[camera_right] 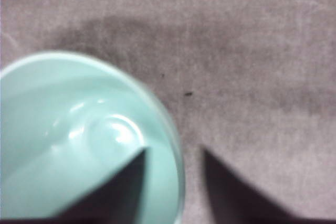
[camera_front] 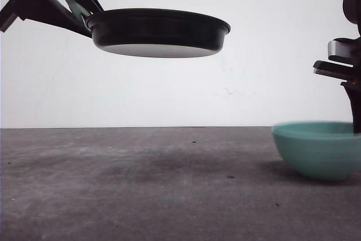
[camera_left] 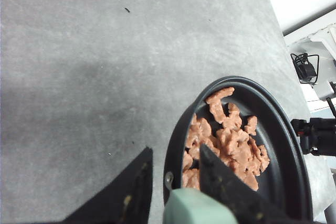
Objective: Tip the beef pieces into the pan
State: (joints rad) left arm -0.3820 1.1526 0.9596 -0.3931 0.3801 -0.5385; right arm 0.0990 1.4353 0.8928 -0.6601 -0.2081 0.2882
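Holding one pan (camera_front: 161,29) aloft: left jaws; beef pieces (camera_left: 226,145) inside; right jaws spread, astride one bowl (camera_right: 79,140) rim.

The pan (camera_left: 286,145) looks like smooth black metal with a soft sheen along its rim, its handle (camera_left: 197,208) a matt mint-green plastic. The beef pieces (camera_left: 226,142) have a dull, slightly grainy reddish-brown surface. The bowl (camera_right: 79,140) is glossy teal with bright highlights inside. The tabletop (camera_front: 141,190) is matt grey, rough and speckled, like concrete.
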